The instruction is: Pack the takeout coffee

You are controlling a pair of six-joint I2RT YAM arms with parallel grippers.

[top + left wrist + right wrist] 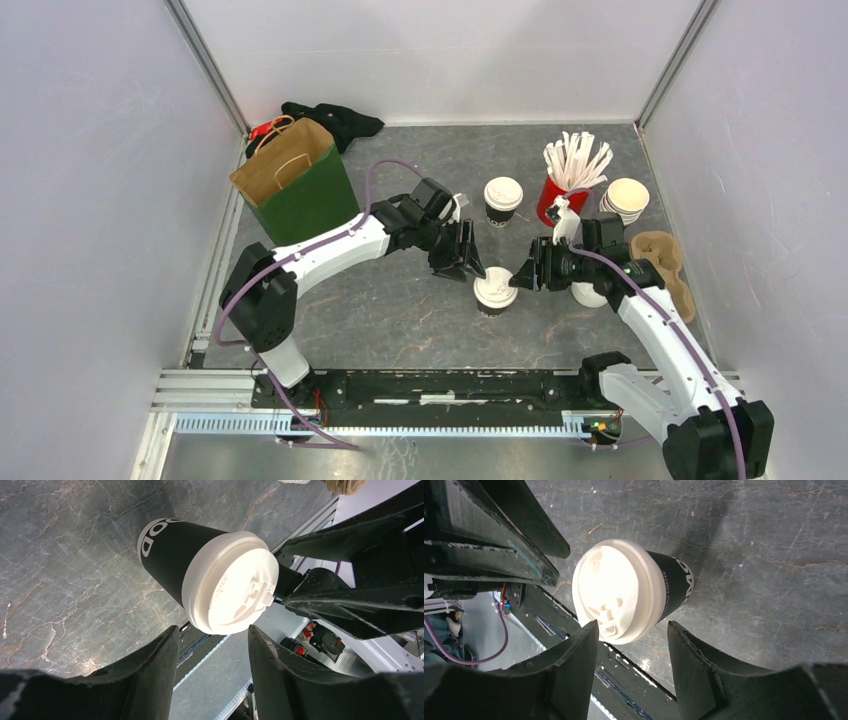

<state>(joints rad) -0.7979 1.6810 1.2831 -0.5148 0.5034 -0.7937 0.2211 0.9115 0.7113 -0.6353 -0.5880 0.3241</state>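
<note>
Two takeout coffee cups, dark with white lids, stand on the grey table. One cup [502, 199] is further back. The other cup [495, 291] stands between my two grippers. My left gripper [471, 267] hangs just left of and above its lid, and my right gripper [521, 277] just to its right. In the left wrist view this cup [170, 555] lies just beyond my open left gripper [214, 641], nothing between the fingers. The right wrist view shows its lid [616, 590] at the tips of my open right gripper [631, 636], one fingertip [586, 637] overlapping the lid's edge.
A brown paper bag [295, 178] with a green side stands open at the back left, black cloth [335, 120] behind it. At the right are a red cup of stirrers [568, 175], a stack of lidless cups [626, 199], a cardboard carrier [665, 258] and a loose white lid [588, 296].
</note>
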